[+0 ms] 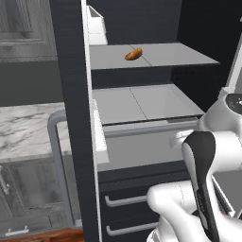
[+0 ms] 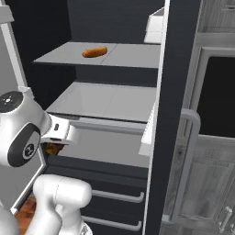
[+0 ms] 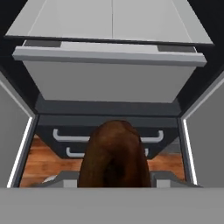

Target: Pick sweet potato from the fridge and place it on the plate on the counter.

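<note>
The sweet potato (image 3: 114,155), a dark brown lump with orange tints, sits right in front of the hand camera, and my gripper (image 3: 114,177) is shut on it. From the right base view, a bit of the sweet potato (image 2: 53,148) shows under the hand, in front of the fridge's lower shelves. The fridge (image 1: 142,101) stands open, its light-grey shelves (image 2: 105,98) ahead of the hand and its dark drawers (image 3: 105,135) below. A strip of marble counter (image 1: 26,127) lies left of the fridge. The plate is out of view.
An orange-tan crescent-shaped food item (image 1: 133,54) (image 2: 95,52) lies on the upper shelf. The open fridge doors (image 1: 71,118) (image 2: 172,114) flank the hand on both sides, with white door bins (image 1: 97,26). Wood floor (image 3: 48,159) shows below.
</note>
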You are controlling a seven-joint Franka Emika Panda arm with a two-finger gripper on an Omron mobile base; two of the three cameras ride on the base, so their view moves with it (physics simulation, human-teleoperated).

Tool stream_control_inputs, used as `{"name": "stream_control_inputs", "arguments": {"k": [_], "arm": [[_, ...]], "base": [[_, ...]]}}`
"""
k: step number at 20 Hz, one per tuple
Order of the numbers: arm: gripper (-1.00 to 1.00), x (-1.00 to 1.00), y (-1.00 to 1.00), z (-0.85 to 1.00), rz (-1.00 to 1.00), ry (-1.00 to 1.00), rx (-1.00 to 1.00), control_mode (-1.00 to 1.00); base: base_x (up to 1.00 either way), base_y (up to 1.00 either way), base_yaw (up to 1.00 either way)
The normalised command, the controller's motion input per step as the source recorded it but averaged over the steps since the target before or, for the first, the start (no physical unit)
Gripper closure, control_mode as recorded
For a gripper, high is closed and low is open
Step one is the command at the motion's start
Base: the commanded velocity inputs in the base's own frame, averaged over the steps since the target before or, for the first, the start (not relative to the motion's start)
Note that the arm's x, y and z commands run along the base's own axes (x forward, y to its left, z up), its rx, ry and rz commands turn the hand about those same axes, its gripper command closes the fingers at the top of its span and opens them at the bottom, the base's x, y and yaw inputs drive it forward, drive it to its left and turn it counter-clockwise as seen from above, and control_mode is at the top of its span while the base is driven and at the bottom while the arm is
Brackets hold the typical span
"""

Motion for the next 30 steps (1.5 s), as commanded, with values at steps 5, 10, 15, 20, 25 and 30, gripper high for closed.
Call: {"name": "stream_control_inputs", "arguments": {"k": [5,10,15,20,25,30], "arm": [[1.00,0.00,0.00,0.00,0.00,0.00,0.00,1.00],[1.00,0.00,0.00,0.00,0.00,0.00,0.00,1.00],[1.00,0.00,0.00,0.00,0.00,0.00,0.00,1.00],[1.00,0.00,0.00,0.00,0.00,0.00,0.00,1.00],[1.00,0.00,0.00,0.00,0.00,0.00,0.00,1.00],[1.00,0.00,0.00,0.00,0.00,0.00,0.00,1.00]], "base": [[-0.90,0.24,-0.01],[-0.62,0.60,-0.01],[-0.41,0.96,-0.03],[-0.13,1.00,-0.11],[0.00,1.00,-0.12],[0.13,0.98,-0.04]]}}
